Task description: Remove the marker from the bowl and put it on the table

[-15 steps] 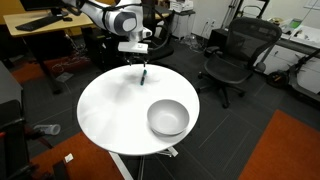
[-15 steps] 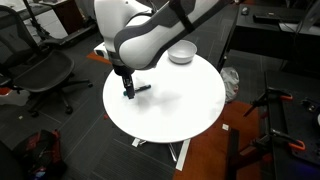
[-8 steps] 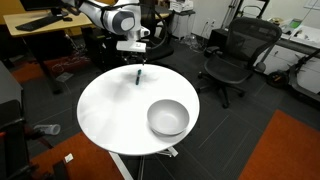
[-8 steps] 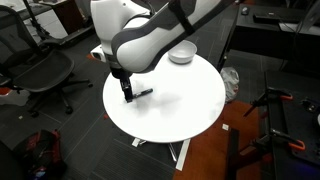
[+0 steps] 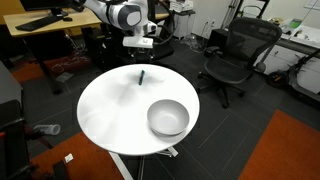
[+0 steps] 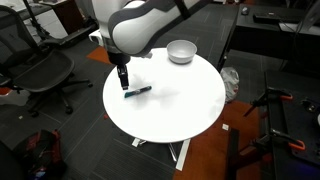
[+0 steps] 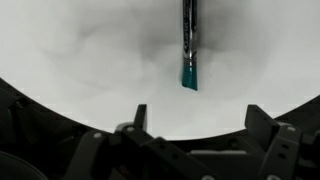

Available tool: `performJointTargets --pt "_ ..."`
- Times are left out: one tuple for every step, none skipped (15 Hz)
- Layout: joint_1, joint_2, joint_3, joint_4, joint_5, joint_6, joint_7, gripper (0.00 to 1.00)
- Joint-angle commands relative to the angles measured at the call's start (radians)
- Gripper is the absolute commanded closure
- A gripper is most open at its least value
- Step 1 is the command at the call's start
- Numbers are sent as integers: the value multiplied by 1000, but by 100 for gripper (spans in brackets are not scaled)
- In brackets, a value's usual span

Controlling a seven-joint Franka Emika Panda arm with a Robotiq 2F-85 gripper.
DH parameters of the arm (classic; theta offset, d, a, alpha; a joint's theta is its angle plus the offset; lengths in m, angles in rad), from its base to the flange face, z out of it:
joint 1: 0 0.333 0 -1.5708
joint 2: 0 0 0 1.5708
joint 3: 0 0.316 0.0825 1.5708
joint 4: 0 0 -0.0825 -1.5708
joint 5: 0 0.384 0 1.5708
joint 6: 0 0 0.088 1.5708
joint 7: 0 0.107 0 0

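Note:
The marker (image 5: 141, 75) lies flat on the white round table (image 5: 110, 110) near its far edge, well apart from the white bowl (image 5: 168, 118). My gripper (image 5: 141, 55) hangs open and empty just above the marker. In the other exterior view the marker (image 6: 137, 91) lies on the table (image 6: 170, 105) below the gripper (image 6: 122, 80), with the bowl (image 6: 181, 51) across the top. In the wrist view the marker (image 7: 188, 45), with its teal end toward me, rests on the table (image 7: 80, 50) between the spread fingers of the gripper (image 7: 197, 118).
A black office chair (image 5: 235, 55) stands beyond the table and another (image 6: 45, 72) stands beside it. A wooden desk (image 5: 40, 25) is at the back. An orange floor mat (image 5: 285, 150) lies nearby.
The gripper has let go of the marker and risen above it. The marker, as earlier, lies flat on the table.

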Motion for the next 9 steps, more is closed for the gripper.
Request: performJointTargets --pt "-23 7 -4 59 18 -69 -27 0" --pt "-28 8 -6 67 18 -80 -27 0" --pt "-16 2 -12 32 9 -34 -3 0" --pt "-20 2 -13 34 9 -36 -3 0" --pt "-21 3 -13 33 9 -36 -3 0" --pt "-20 4 -13 33 9 -36 -3 0" --pt "-17 6 -13 33 9 -36 -3 0" --pt "-16 7 -13 33 9 -36 -3 0" --pt "-15 7 -13 34 9 -36 -3 0"
